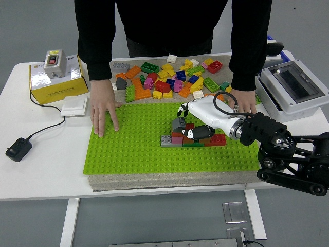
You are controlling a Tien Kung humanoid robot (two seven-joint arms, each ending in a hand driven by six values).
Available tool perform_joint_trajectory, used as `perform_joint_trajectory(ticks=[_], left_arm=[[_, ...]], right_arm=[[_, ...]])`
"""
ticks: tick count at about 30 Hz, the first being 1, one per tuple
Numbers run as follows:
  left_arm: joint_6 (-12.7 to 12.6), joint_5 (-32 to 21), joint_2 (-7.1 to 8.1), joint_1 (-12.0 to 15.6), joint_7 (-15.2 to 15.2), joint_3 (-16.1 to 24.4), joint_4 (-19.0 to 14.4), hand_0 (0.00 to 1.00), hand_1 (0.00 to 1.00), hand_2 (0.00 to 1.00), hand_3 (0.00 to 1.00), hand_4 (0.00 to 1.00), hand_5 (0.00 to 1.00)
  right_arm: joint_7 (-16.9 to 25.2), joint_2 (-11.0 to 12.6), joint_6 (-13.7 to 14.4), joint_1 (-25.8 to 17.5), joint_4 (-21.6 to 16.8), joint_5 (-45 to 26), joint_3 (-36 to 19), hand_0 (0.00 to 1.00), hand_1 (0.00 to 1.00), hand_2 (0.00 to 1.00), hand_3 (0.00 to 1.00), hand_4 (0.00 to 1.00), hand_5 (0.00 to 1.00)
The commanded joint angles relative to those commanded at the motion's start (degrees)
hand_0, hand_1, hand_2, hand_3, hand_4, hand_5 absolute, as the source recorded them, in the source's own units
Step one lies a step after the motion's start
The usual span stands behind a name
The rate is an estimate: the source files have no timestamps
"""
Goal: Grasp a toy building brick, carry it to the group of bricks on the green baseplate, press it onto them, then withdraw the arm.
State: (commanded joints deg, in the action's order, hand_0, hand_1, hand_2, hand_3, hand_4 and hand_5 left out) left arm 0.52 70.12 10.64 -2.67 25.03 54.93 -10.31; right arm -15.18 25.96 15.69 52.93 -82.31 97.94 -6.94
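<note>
Right hand (198, 117) fingers curled down around a grey brick (178, 123), holding it on top of the brick group (193, 137) mid green baseplate (133, 149). Arm comes in from the right. Person's hands: one (104, 110) flat on the baseplate's left edge, other (245, 105) at its right edge. Loose bricks (169, 77) piled behind.

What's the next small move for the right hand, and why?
Probably press straight down. The right hand is over the brick group on the green baseplate, with the grey brick at its fingertips, tilted on top of the group and apparently not fully seated.
</note>
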Motion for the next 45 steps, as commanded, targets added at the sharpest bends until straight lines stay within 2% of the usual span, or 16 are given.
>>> perform_joint_trajectory(ticks=[10, 15, 16, 22, 27, 28, 33, 34, 45], left_arm=[[0.01, 0.47, 0.04, 0.15, 0.15, 0.51, 0.0, 0.699, 0.659, 0.521, 0.646, 0.135, 0.701], [-0.02, 0.49, 0.01, 0.18, 0.06, 0.34, 0.0, 0.699, 0.659, 0.521, 0.646, 0.135, 0.701], [-0.02, 0.7, 0.02, 0.21, 0.08, 0.47, 0.0, 0.698, 0.658, 0.519, 0.644, 0.132, 0.698], [-0.02, 0.77, 0.0, 0.3, 0.08, 0.49, 0.0, 0.698, 0.658, 0.519, 0.643, 0.13, 0.698], [0.03, 0.66, -0.07, 0.26, 0.01, 0.33, 0.0, 0.698, 0.658, 0.519, 0.643, 0.13, 0.698], [0.03, 0.64, -0.08, 0.26, 0.0, 0.32, 0.0, 0.697, 0.658, 0.518, 0.642, 0.129, 0.697], [0.07, 0.62, -0.1, 0.4, 0.05, 0.25, 0.0, 0.697, 0.658, 0.518, 0.642, 0.129, 0.697], [0.07, 0.62, -0.11, 0.42, 0.06, 0.25, 0.0, 0.697, 0.657, 0.516, 0.641, 0.128, 0.696], [0.08, 0.29, -0.1, 0.34, -0.04, -0.02, 0.0, 0.697, 0.657, 0.514, 0.642, 0.127, 0.696]], right_arm=[[-1.07, 2.0, 1.13, -0.65, -4.66, 0.16, -3.97, 0.046, 0.102, 0.646, 0.714, 0.62, 0.509], [-1.0, 2.12, 1.06, -0.93, -4.69, -0.26, -3.77, 0.046, 0.102, 0.646, 0.714, 0.62, 0.509], [-1.09, 2.19, 1.09, -0.97, -4.72, -0.21, -3.72, 0.044, 0.104, 0.662, 0.704, 0.581, 0.505], [-1.12, 2.7, 1.0, -1.05, -4.82, -0.87, -3.39, 0.044, 0.102, 0.657, 0.701, 0.575, 0.499], [-0.75, 2.25, 1.04, -1.1, -3.7, -2.19, -2.69, 0.044, 0.102, 0.657, 0.701, 0.575, 0.499], [-0.71, 2.2, 1.05, -1.12, -3.6, -2.32, -2.64, 0.044, 0.103, 0.657, 0.693, 0.496, 0.46], [-0.68, 2.68, 1.13, -1.48, -4.33, -2.49, -2.61, 0.044, 0.103, 0.657, 0.693, 0.496, 0.46], [-0.66, 2.76, 1.15, -1.53, -4.44, -2.51, -2.63, 0.044, 0.104, 0.658, 0.69, 0.434, 0.438], [-0.58, 3.51, 1.45, -2.46, -5.85, -2.7, -2.93, 0.044, 0.103, 0.658, 0.689, 0.41, 0.451]])
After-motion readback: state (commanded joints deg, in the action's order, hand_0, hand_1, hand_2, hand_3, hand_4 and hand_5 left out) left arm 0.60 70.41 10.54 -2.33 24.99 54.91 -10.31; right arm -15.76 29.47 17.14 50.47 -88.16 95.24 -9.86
